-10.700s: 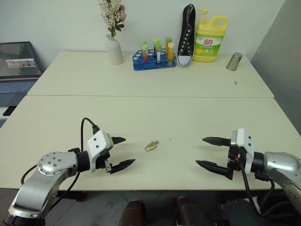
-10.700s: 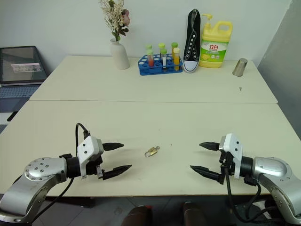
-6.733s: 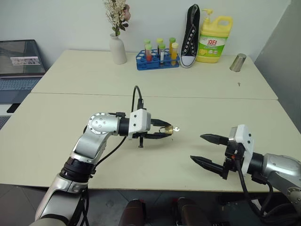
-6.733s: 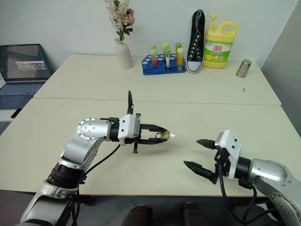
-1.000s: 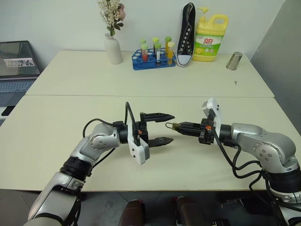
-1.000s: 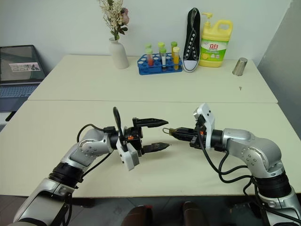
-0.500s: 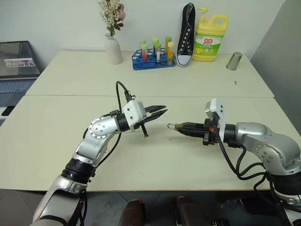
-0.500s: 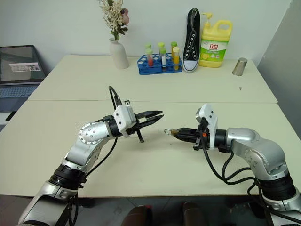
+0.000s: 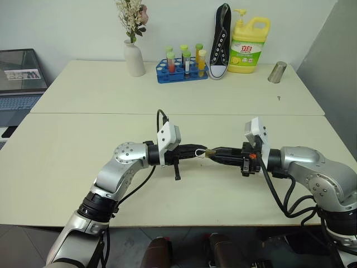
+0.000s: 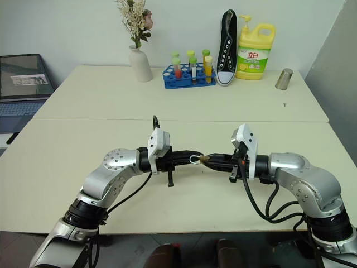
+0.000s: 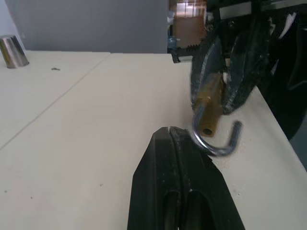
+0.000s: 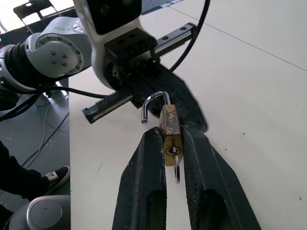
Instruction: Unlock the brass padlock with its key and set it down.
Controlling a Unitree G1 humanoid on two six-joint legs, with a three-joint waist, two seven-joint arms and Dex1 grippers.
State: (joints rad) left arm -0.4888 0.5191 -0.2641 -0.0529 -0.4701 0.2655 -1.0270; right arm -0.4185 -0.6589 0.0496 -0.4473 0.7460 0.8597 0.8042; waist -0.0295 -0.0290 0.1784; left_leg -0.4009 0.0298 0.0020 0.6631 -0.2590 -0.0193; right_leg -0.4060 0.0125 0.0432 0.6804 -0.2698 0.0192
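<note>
Brass padlock point(image 12: 171, 134) sits pinched between your right gripper point(image 12: 170, 139) fingers, jaws narrow around its body, held in the air above the table point(image 9: 67, 162). Shackle point(image 12: 152, 103) is swung open, free end clear of the body, pointing away from the right fingertips toward your left gripper point(image 11: 169, 130). Key point(image 12: 177, 167) hangs out of the padlock's rear end, between the two right fingers, thin & silvery.

Your left gripper's jaws are fully closed, fingertips pressed together w/ nothing seen between them. Its tip sits right at the shackle's curve; in the left wrist view the shackle hooks just past the closed tip, so close you can't tell touching from just apart. Both grippers point at each other, roughly level, tips meeting mid-table.

Out from the jaws: bare cream tabletop under both arms. Well beyond them, at the far side: white vase w/ dried flowers point(image 9: 134, 58), blue rack of test tubes point(image 9: 181, 70), black sneaker point(image 9: 221, 42) stood on end, yellow detergent bottle point(image 9: 249, 47), small metal cup point(image 9: 277, 72) far beyond the right gripper. Laptop point(image 9: 19, 75) far off past your left arm
</note>
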